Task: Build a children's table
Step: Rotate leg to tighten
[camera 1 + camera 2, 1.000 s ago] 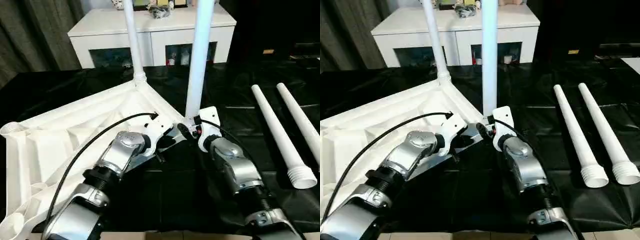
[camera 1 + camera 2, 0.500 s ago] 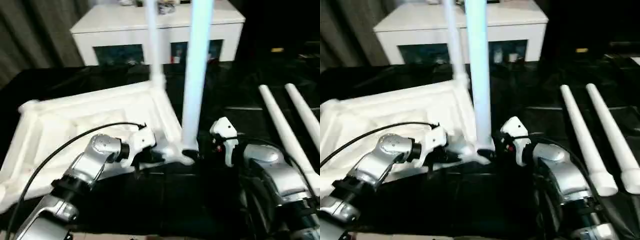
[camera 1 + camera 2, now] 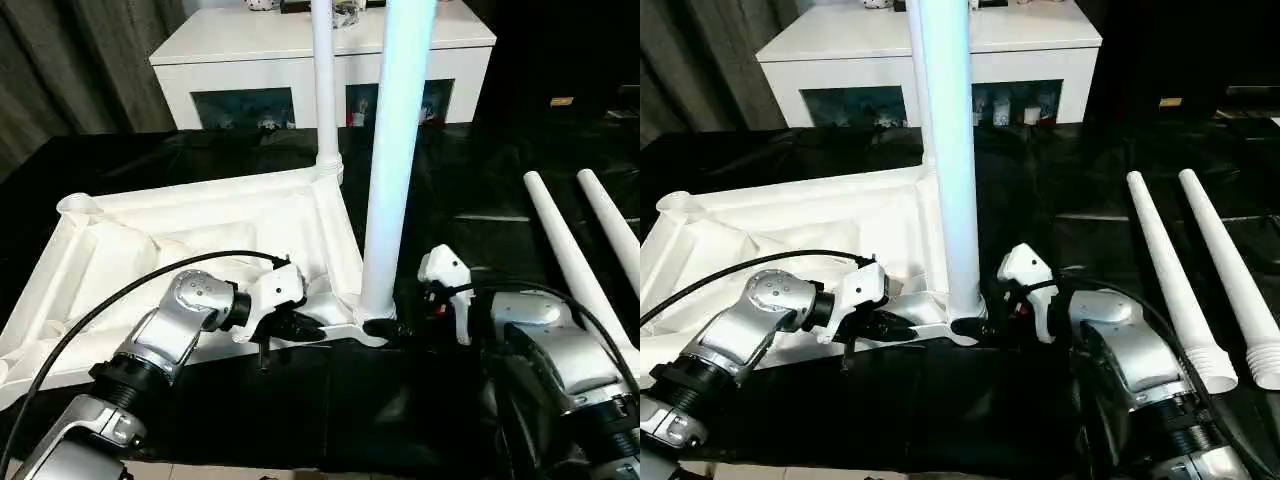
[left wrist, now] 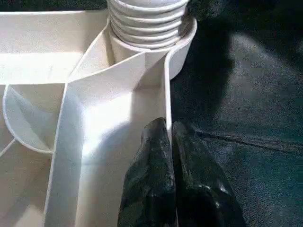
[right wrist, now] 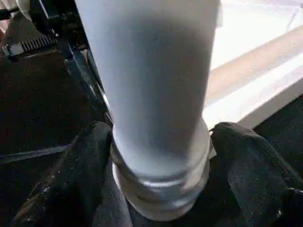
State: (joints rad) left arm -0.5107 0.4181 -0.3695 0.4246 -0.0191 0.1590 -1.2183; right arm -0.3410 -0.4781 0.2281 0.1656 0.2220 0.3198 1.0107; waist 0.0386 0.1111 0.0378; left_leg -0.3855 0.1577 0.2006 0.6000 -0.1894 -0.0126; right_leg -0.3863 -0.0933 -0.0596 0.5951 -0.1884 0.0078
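The white tabletop (image 3: 180,235) lies upside down, ribbed side up, on the black cover. One white leg (image 3: 324,90) stands in its far corner socket. A second leg (image 3: 395,150) stands upright in the near corner socket (image 4: 182,42), its threaded end showing above the socket. My right gripper (image 3: 392,324) is shut on that leg's base, one black finger (image 5: 85,161) on each side of the collar. My left gripper (image 4: 169,137) is shut on the tabletop's thin rim wall just beside the same corner.
Two loose white legs (image 3: 565,250) (image 3: 612,225) lie side by side on the black cover to the right, threaded ends toward me. A white cabinet (image 3: 320,40) with glass doors stands behind the table. Dark curtains hang at the far left.
The tabletop has swung round and now lies squarer to me, both legs moving with it. My right forearm has shifted right, still at the near leg's base. The camera has also moved.
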